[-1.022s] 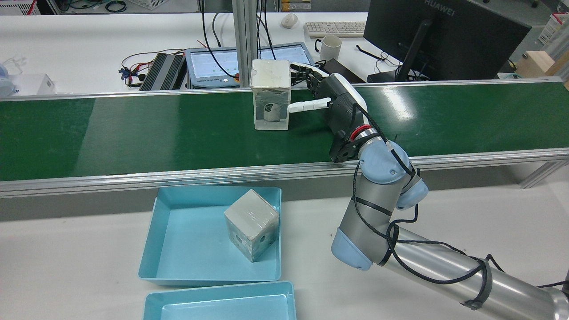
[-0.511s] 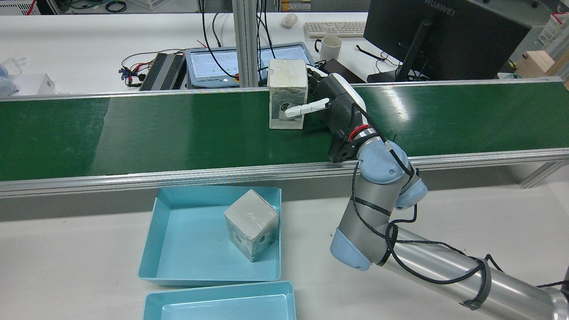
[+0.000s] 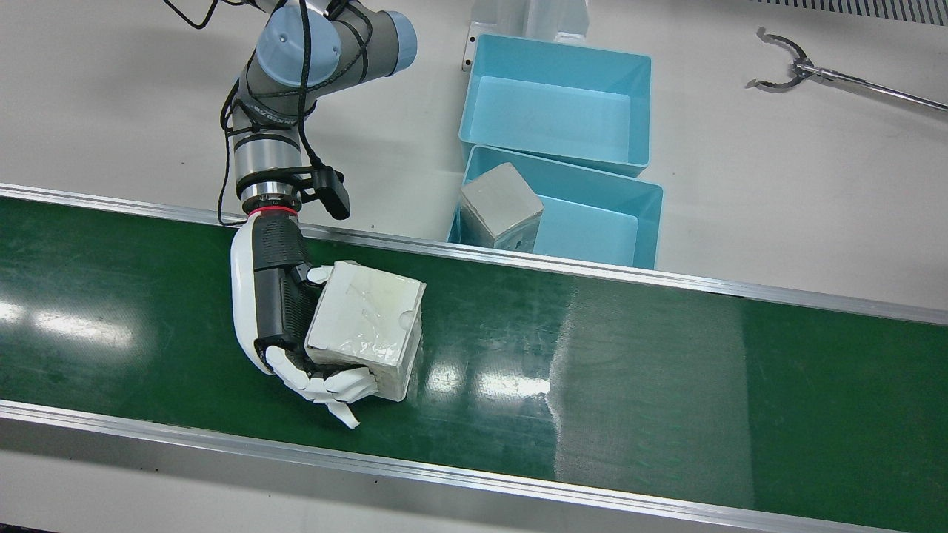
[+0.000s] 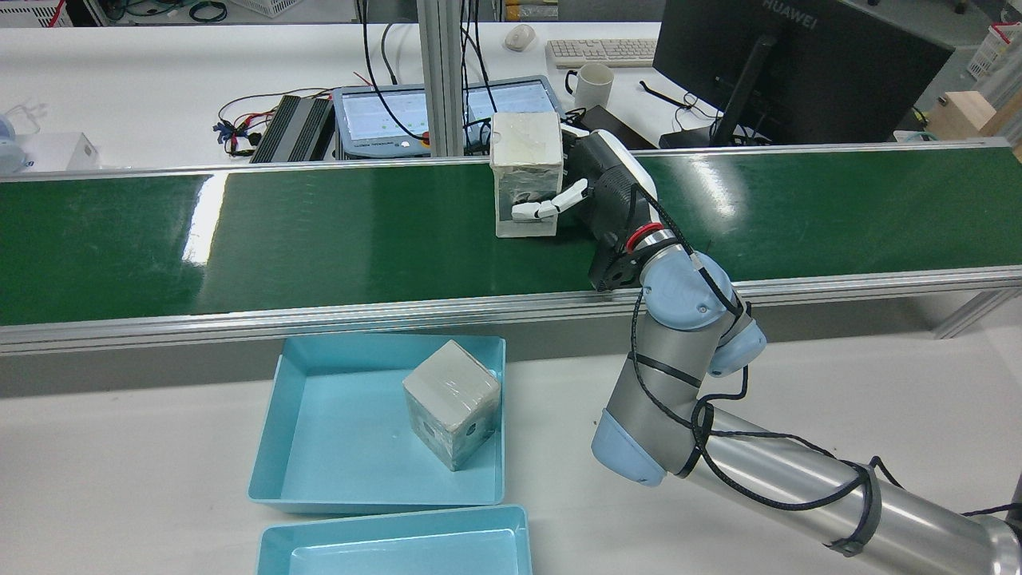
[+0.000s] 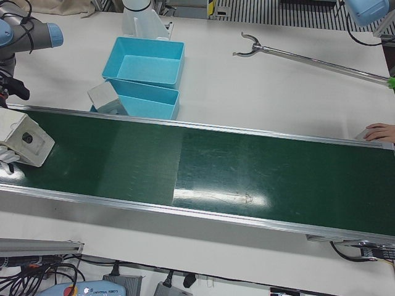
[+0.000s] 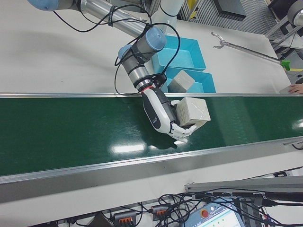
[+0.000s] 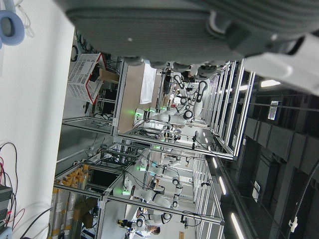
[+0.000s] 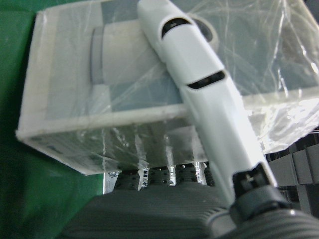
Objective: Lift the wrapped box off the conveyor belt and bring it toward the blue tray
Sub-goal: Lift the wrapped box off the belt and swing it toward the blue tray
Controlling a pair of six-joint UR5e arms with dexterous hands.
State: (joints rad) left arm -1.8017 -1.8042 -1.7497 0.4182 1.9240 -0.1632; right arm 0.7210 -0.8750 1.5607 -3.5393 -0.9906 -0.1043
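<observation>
On the green conveyor belt [image 3: 592,355], the wrapped box [image 3: 366,326] is clasped by the right hand [image 3: 285,318], fingers wrapped round two opposite faces. The grasping step appears complete; a lift clear of the belt is called for next, then a carry toward the blue tray [image 3: 592,215] behind the hand. The left hand is open and idle.

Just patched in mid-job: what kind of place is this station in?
Likely a robotics lab or test cell: a green conveyor belt, a desk with monitor and keyboard behind it, and blue trays.

We see a silver arm [image 4: 798,479] with pale blue joint caps and black cables strapped along it. A red ring sits at the wrist. The right hand [image 3: 278,311] has a black ribbed body, white shell and white fingers [image 3: 326,385].
</observation>
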